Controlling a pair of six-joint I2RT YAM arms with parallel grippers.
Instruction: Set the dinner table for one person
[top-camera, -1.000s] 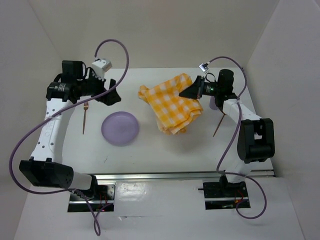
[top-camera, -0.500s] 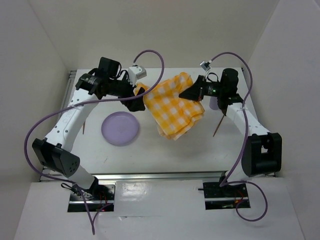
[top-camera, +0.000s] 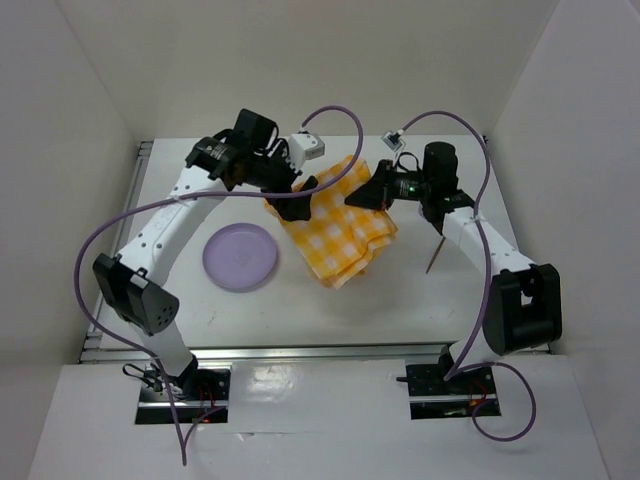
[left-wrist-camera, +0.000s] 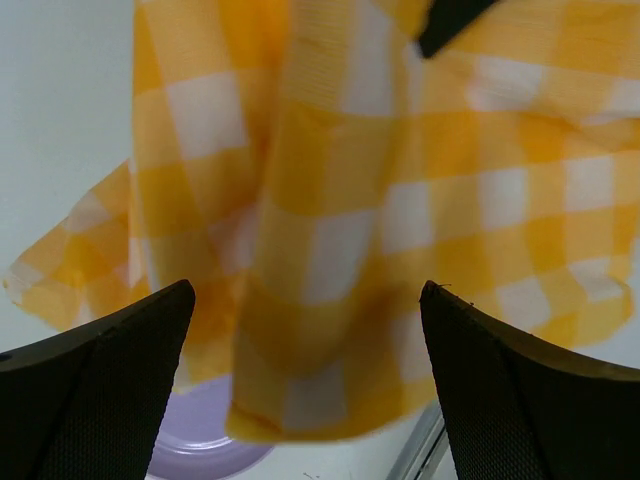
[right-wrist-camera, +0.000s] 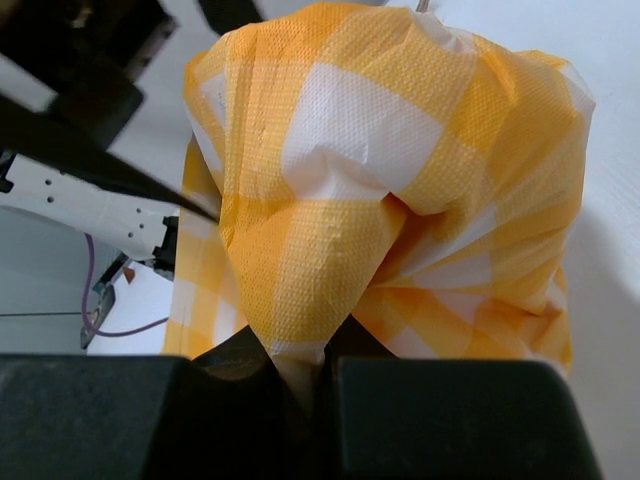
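Note:
A yellow-and-white checked cloth (top-camera: 340, 228) hangs bunched above the white dinner table (top-camera: 300, 310). My right gripper (top-camera: 364, 194) is shut on a pinched fold of it (right-wrist-camera: 300, 355) and holds it up from the right. My left gripper (top-camera: 297, 206) is open at the cloth's left edge. In the left wrist view its fingers (left-wrist-camera: 120, 350) stand wide apart with the hanging cloth (left-wrist-camera: 330, 240) just beyond them, touching neither. A lilac plate (top-camera: 240, 257) lies on the table left of the cloth and shows under it (left-wrist-camera: 195, 445).
A thin wooden-handled utensil (top-camera: 436, 256) lies on the table at the right, by the right arm. White walls enclose the table. A metal rail (top-camera: 320, 351) runs along the near edge. Purple cables loop above both arms.
My left arm has swung from the far left across to the cloth's left edge. My right gripper has carried the cloth slightly left, still shut on it.

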